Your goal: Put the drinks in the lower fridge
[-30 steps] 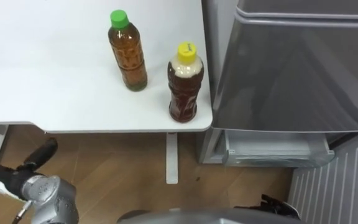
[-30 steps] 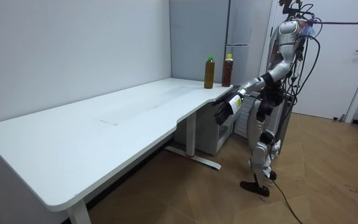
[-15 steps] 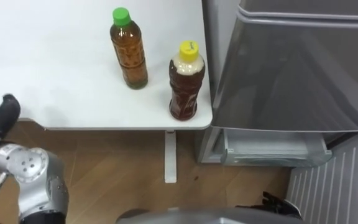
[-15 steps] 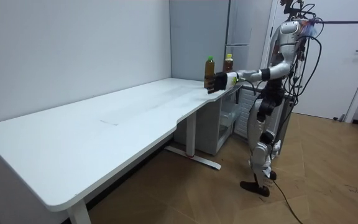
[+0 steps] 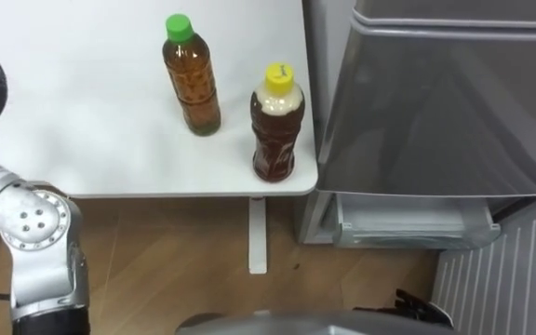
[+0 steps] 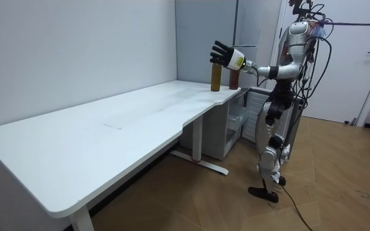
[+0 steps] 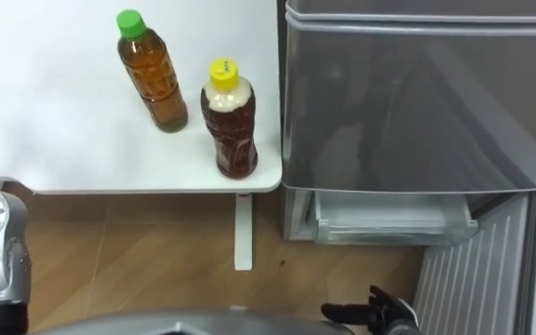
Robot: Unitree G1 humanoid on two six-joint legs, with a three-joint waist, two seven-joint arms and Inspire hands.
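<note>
The left hand (image 6: 221, 52) hovers over the tabletop (image 5: 91, 140), fingers spread, empty. Both bottles stand upright to its right at the tabletop's corner: the green-capped bottle (image 5: 192, 79) nearer, the yellow-capped bottle (image 5: 276, 126) beyond, beside the fridge (image 5: 435, 112). The right hand (image 7: 380, 312) hangs low, farther off.

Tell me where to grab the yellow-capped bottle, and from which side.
Wrap the hand round the yellow-capped bottle at its pinched middle, below the shoulder. It stands upright at the table front corner, so come in level from the front edge. The fridge crowds its right and the green-capped bottle stands apart behind-left. The left hand, open above the table, looks nearest.
</note>
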